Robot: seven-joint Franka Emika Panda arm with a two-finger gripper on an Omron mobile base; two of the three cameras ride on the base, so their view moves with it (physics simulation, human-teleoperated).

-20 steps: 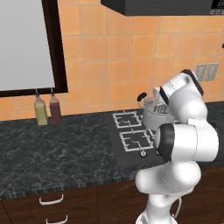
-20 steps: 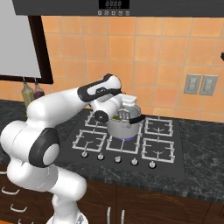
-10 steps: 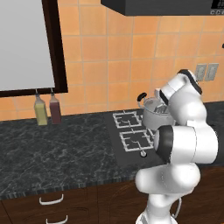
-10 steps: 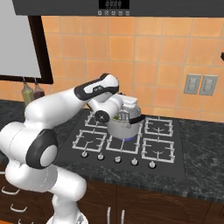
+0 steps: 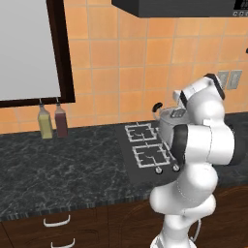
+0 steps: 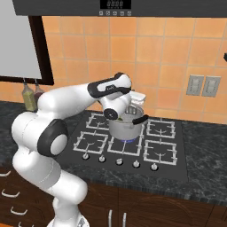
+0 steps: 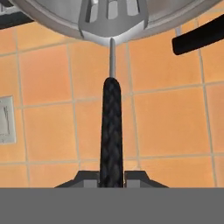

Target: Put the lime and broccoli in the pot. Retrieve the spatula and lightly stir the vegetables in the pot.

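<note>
— Stirring is your step now? Where's the spatula (image 7: 111,127)?

— Yes. Your fingers (image 7: 89,179) are clenched on its black handle, head at the pot (image 6: 126,125) rim on the stove's middle burner.

— Next?

— I'd say small, gentle sweeps; don't knock the pot.

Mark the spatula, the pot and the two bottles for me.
spatula (image 7: 110,127): hand view, on its black handle.
pot (image 6: 125,127): right base view, on its steel side wall.
bottles (image 5: 45,123): left base view, on the yellowish bottle's body.
</note>
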